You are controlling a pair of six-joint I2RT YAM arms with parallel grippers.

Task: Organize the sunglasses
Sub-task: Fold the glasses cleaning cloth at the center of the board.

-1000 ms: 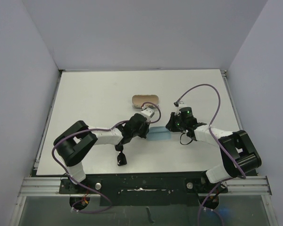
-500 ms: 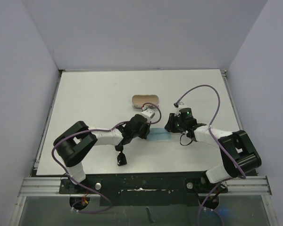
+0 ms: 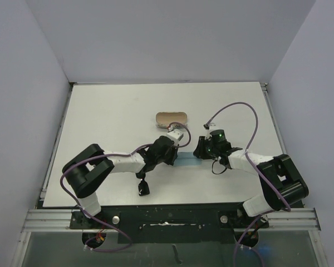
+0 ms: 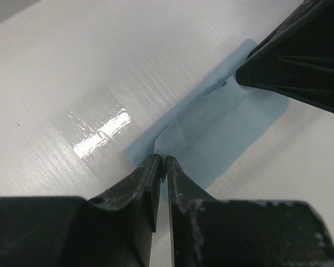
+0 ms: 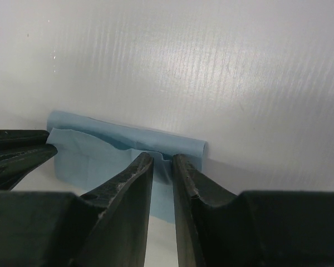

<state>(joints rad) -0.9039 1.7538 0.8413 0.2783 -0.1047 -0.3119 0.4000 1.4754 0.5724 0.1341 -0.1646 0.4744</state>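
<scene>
Both the left end effector point(image 4: 162, 161) and right end effector point(image 5: 162, 160) pinch the folded blue cloth point(image 4: 228, 122)

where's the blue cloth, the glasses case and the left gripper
blue cloth point(image 4: 228, 125): left wrist view, on its flat middle.
case point(image 3: 172, 118): top external view, centre of its beige oval.
left gripper point(image 4: 162, 162): left wrist view, midway between the fingertips, shut on the blue cloth's edge.
</scene>
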